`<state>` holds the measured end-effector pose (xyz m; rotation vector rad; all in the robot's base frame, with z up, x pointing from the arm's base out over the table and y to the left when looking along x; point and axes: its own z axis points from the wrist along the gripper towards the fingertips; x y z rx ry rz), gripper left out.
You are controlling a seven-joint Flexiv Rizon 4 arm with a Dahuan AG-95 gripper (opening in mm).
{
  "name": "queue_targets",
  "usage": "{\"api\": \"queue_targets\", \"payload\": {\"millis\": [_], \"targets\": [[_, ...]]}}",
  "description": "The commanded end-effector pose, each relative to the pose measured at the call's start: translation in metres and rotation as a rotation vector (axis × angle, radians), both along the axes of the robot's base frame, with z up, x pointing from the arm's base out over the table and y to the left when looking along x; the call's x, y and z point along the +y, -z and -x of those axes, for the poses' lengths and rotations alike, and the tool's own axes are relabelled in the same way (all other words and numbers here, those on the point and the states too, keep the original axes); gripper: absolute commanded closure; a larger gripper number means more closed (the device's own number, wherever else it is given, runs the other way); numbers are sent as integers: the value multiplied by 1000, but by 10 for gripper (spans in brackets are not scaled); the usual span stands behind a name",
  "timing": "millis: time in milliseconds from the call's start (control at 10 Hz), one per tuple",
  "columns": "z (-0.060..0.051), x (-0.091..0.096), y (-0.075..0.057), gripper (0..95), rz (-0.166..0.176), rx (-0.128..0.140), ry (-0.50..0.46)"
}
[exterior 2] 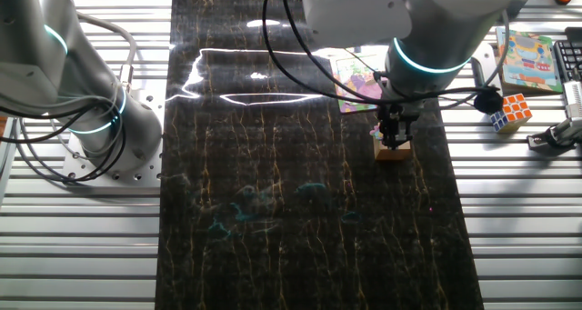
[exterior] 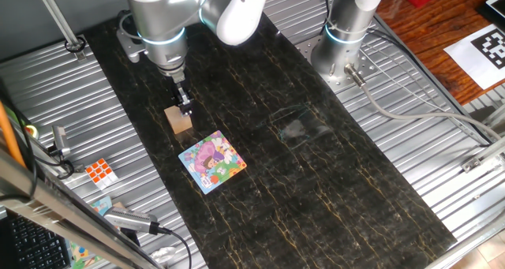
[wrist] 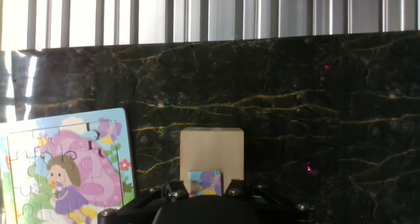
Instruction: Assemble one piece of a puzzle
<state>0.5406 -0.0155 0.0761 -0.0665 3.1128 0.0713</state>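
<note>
The piece (wrist: 205,182), a tiny flat tile with purple, blue and yellow print, lies on top of the tan wooden block (wrist: 211,148). My gripper (wrist: 205,191) is down at the block, one jaw on each side of the piece. A narrow gap shows on both sides, so it looks open. The fixed views show the gripper (exterior: 184,105) (exterior 2: 396,133) right over the block (exterior: 180,122) (exterior 2: 392,150). The puzzle (exterior: 211,161), a pink-purple cartoon square, lies flat just beside the block. It also shows in the other fixed view (exterior 2: 357,78) and in the hand view (wrist: 62,168).
An orange-and-white cube (exterior: 100,171) (exterior 2: 511,110) lies on the ribbed metal beside the black mat. A second arm's base (exterior: 343,44) (exterior 2: 100,128) stands at the mat's far side. A picture card (exterior 2: 529,60) lies near the cube.
</note>
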Motion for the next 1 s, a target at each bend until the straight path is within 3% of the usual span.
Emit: {"api": "queue_targets", "payload": {"millis": [100, 1000], "targets": [[-2, 0, 3, 570, 1, -2, 0], [-2, 0, 9, 570, 5, -4, -13]]}}
